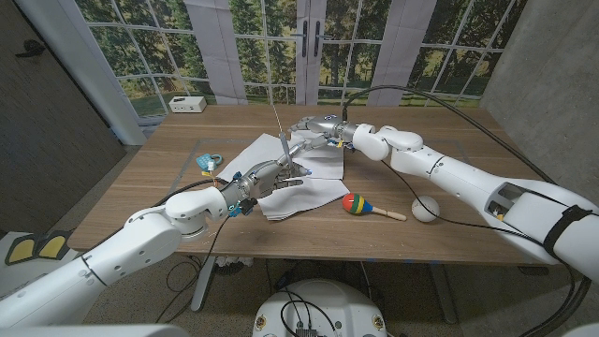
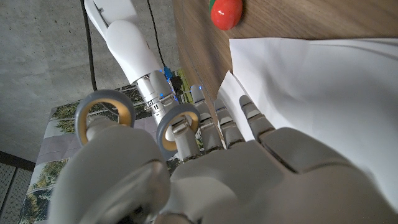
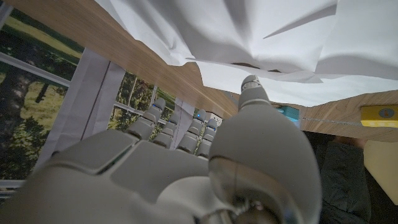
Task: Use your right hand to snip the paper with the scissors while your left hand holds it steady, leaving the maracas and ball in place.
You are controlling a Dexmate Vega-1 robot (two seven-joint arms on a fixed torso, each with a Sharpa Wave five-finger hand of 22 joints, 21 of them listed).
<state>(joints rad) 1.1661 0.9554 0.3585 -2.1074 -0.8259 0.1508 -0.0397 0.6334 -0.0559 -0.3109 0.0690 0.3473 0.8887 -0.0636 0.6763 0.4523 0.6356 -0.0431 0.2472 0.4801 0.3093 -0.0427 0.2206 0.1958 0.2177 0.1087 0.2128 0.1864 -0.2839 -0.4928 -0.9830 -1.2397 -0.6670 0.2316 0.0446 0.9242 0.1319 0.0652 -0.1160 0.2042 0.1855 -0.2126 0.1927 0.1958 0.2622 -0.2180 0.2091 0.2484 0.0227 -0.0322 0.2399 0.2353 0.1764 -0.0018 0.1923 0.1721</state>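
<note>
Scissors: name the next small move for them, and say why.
Probably tip the scissors down toward the paper. The left hand grips them, not the right, and their blades point up, clear of the sheet. The right hand is at the paper's far edge, so no paper sits between the blades yet.

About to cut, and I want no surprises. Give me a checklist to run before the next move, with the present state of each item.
1. Scissors in the right hand: not ok. The left hand holds them, with its fingers through the handle rings.
2. Paper held steady: not ok. The right hand is at its far edge, but it is open, not gripping the paper.
3. Blades at the paper: not ok. They point up, above the sheet.
4. Maraca out of the way: ok. It lies on the table beside the sheet.
5. Ball out of the way: ok. It sits apart from both hands.
</note>
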